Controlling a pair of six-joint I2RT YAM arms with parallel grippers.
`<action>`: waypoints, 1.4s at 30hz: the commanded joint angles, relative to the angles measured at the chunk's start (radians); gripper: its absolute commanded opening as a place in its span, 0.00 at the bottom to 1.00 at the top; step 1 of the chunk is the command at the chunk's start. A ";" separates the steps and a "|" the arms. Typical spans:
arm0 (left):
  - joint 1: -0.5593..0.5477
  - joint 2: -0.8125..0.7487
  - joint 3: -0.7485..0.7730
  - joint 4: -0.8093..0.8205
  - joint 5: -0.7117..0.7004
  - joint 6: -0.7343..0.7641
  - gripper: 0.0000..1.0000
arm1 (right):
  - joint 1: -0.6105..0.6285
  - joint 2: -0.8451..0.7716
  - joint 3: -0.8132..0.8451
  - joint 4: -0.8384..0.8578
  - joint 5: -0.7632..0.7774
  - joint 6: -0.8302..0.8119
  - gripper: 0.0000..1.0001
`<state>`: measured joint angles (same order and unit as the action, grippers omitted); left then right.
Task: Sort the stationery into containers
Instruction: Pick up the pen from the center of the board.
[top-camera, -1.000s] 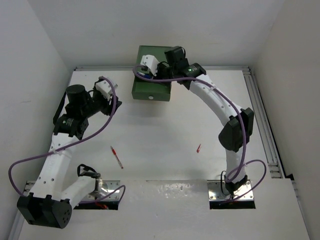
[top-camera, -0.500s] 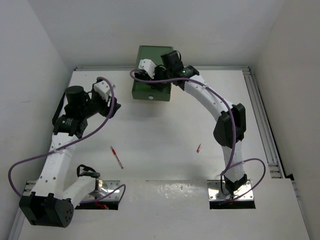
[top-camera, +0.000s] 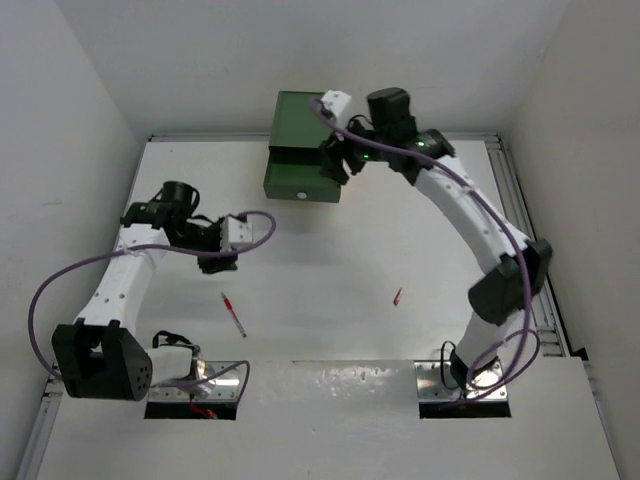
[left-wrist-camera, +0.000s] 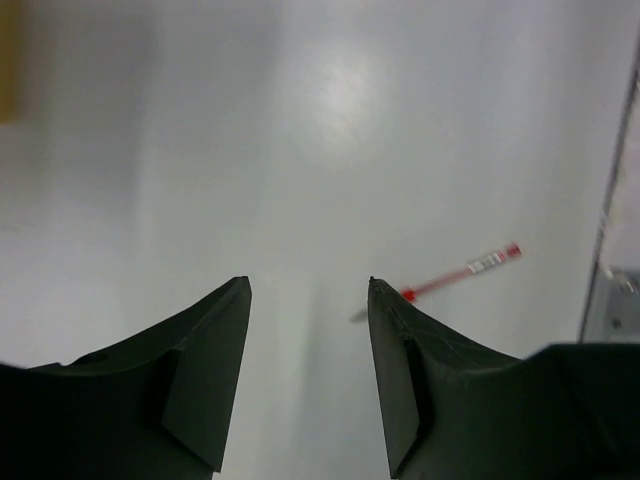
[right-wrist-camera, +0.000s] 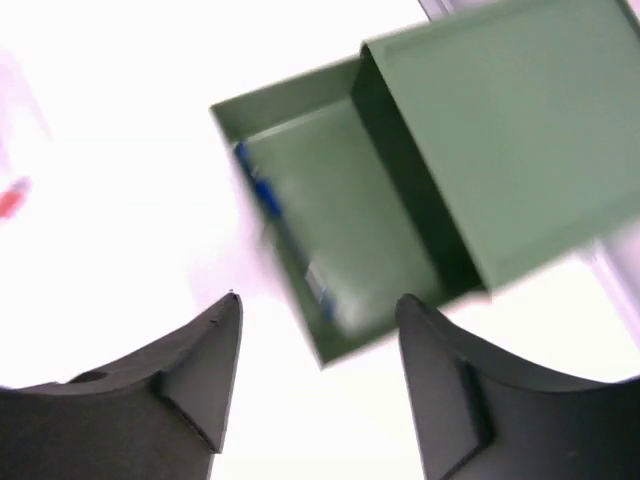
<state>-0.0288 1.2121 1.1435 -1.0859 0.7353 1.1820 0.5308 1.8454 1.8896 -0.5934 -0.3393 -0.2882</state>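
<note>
Top external view: dark green drawer (top-camera: 303, 178) pulled open at rear of tabletop (top-camera: 320, 250); blurred blue-capped pen (right-wrist-camera: 262, 190) inside, seen only in right wrist view; right gripper (right-wrist-camera: 315, 310) above drawer, jaws apart, empty; left gripper (left-wrist-camera: 308, 290) jaws apart, empty, near red pen (left-wrist-camera: 465, 270) lying on tabletop; small red piece (top-camera: 397, 296) well apart.

White table (top-camera: 330, 250): green cabinet (top-camera: 300, 175) far edge; red pen (top-camera: 233, 314); smaller red piece (top-camera: 397, 296).

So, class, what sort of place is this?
Probably a robotics lab test cell: left arm and right arm bolted to a white table, plain white walls around, a green drawer as prop.
</note>
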 joint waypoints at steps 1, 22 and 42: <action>0.013 0.004 -0.109 -0.223 -0.060 0.424 0.56 | -0.066 -0.188 -0.114 -0.077 -0.107 0.197 0.66; -0.286 -0.031 -0.557 0.150 -0.332 0.659 0.51 | -0.339 -0.632 -0.791 -0.236 -0.188 0.188 0.73; -0.419 0.057 -0.668 0.414 -0.363 0.562 0.07 | -0.388 -0.643 -0.894 -0.241 -0.289 0.221 0.70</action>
<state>-0.4145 1.2556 0.5385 -0.8200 0.3336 1.7439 0.1497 1.2182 1.0061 -0.8474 -0.5575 -0.0952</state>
